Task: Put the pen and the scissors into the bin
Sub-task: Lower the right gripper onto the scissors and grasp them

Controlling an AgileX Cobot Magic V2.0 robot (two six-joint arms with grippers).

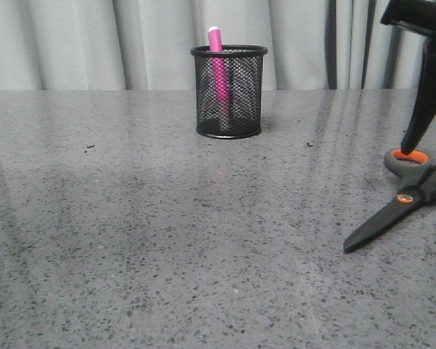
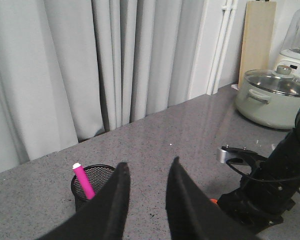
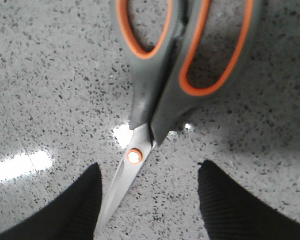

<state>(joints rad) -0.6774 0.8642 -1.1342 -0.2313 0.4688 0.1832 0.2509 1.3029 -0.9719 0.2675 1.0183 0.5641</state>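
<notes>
One job left: your right gripper (image 3: 149,200), fingers spread apart, hangs right over the orange pivot of the dark grey orange-lined scissors (image 3: 162,75), blades running back between the fingers.

Bench (image 1: 131,240) carries all items. Bin (image 1: 229,94) stands upright at the centre rear, close before the curtain (image 1: 80,40). Pen (image 1: 218,69) stands inside the bin, leaning slightly, its cap above the rim. Scissors (image 1: 403,203) lie flat on the bench at the front right, well apart from the bin, blades closed and pointing front-left, handles toward the right edge. Right pincer (image 3: 147,200) is directly over the scissors, one finger on each side of the blades near the pivot. Pot (image 2: 272,97) sits on the bench far to the right.
</notes>
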